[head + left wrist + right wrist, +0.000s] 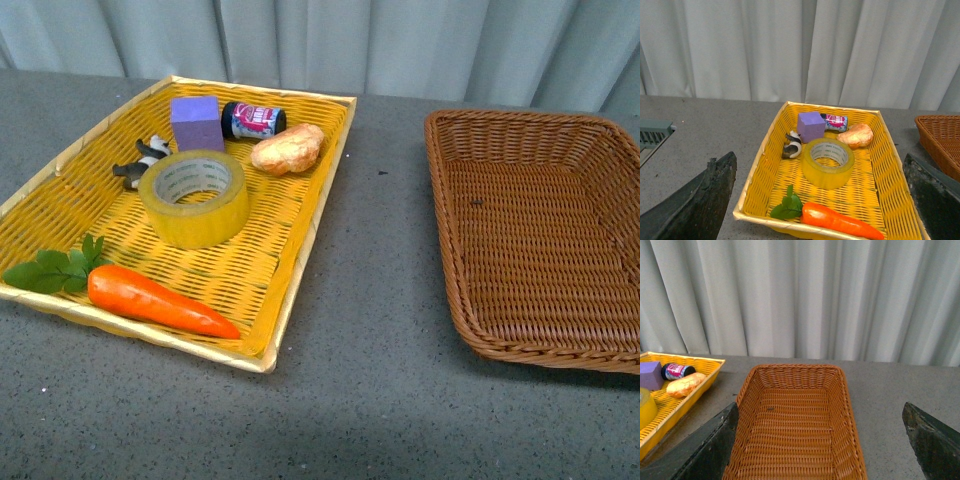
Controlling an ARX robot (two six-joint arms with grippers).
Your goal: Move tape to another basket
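The roll of translucent yellow tape [195,198] lies flat in the middle of the shallow yellow woven tray [60,190]. It also shows in the left wrist view [828,163]. The deep brown wicker basket [455,250] stands empty to the right, and shows in the right wrist view [790,371]. Neither arm shows in the front view. My left gripper [820,200] is open, held back from and above the tray, with the tape between its fingers in view. My right gripper [820,440] is open, held back from and above the brown basket.
In the yellow tray lie an orange carrot [155,300] with green leaves [55,268], a purple block [196,122], a small dark bottle [253,120], a bread roll [288,149] and a black-and-white toy [142,160]. Grey tabletop [380,250] separates tray and basket. Curtains hang behind.
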